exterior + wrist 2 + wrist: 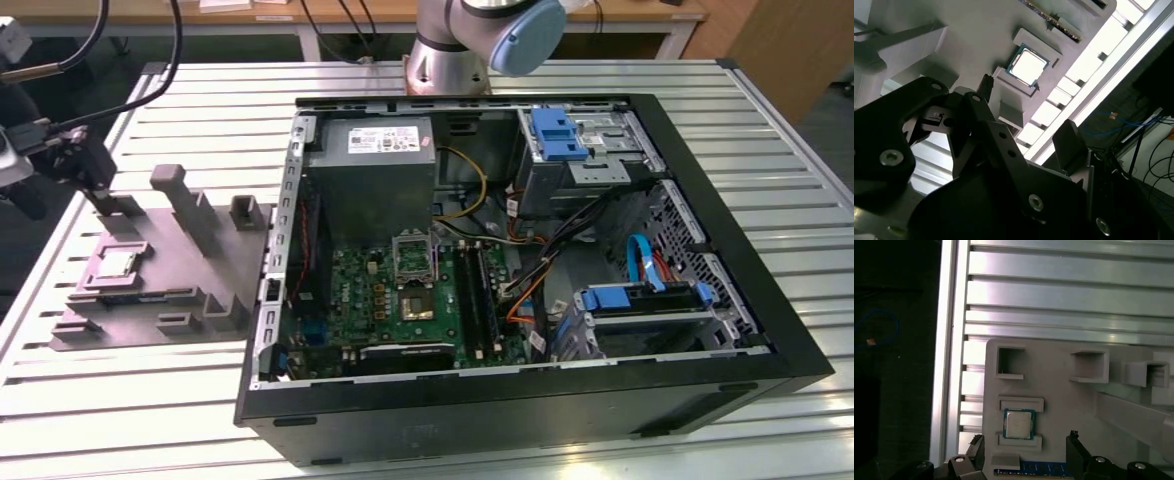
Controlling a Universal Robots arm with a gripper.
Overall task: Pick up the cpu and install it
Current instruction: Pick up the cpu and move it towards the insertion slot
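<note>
Silvery cpu (1019, 424) is sitting in the grey tray (1064, 405) near the tabletop (1054, 290) edge; I'm hovering the jaws above it, spread and empty.

- My arm (461, 45) rises upright from its base at the exterior view's far side.
- My fingers (1074, 450) point downward, spread well apart, with nothing held between them.

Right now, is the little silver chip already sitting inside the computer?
No, the cpu lies in a pocket of the grey tray.
</note>
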